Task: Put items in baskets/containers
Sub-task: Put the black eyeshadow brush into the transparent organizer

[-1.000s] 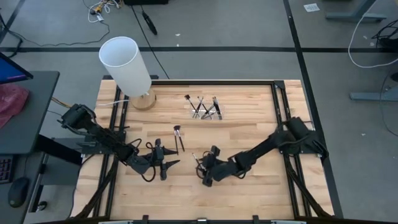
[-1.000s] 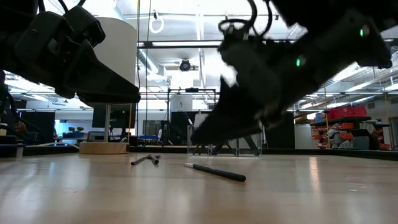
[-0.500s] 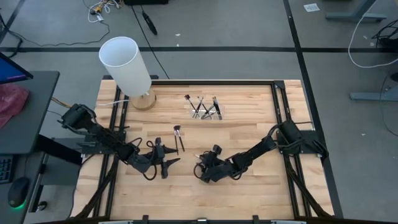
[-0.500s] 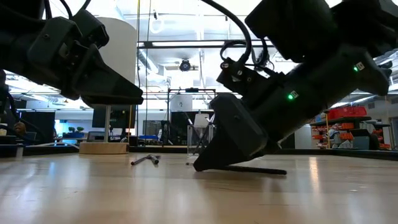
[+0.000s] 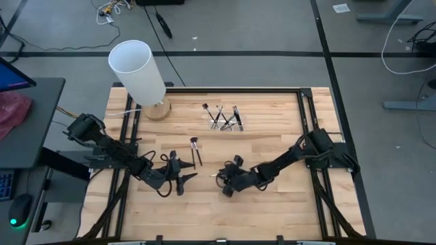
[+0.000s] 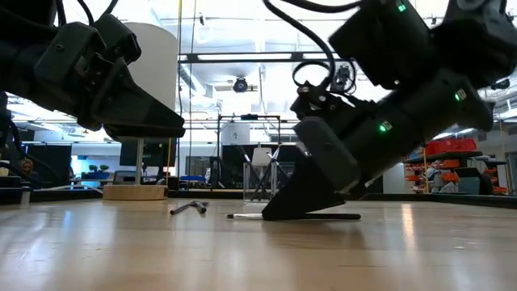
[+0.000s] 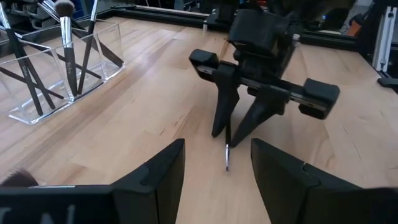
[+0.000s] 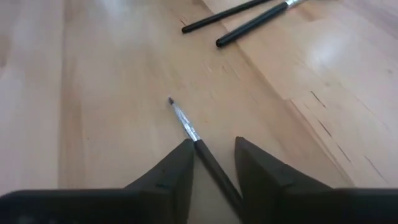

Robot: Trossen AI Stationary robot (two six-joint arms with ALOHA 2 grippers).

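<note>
**Right pincer set down over one thin brush on the counter**

The right pincer (image 5: 227, 182) is lowered to the wooden counter (image 5: 272, 204), near its middle. Its two fingers (image 8: 163, 176) are seen on either side of a thin dark brush (image 8: 198, 144) that lies flat on the wood; a narrow gap is left, and whether the handle is already pinched cannot be told. In the low view the fingertips are planted on the counter with the brush (image 6: 250, 216) stretched out beneath them.

The left pincer (image 5: 178, 175) is held just beside it, above the wood, its fingers (image 7: 152, 180) spread and nothing between them.

Two more brushes (image 5: 195, 150) are left lying loose farther back. The clear holder (image 5: 227, 120) is placed near the far edge, several brushes standing tilted in it. A tall white cylinder (image 5: 138, 70) on a wooden base is set at the far left corner.

No brand, label or writing can be read anywhere.
</note>
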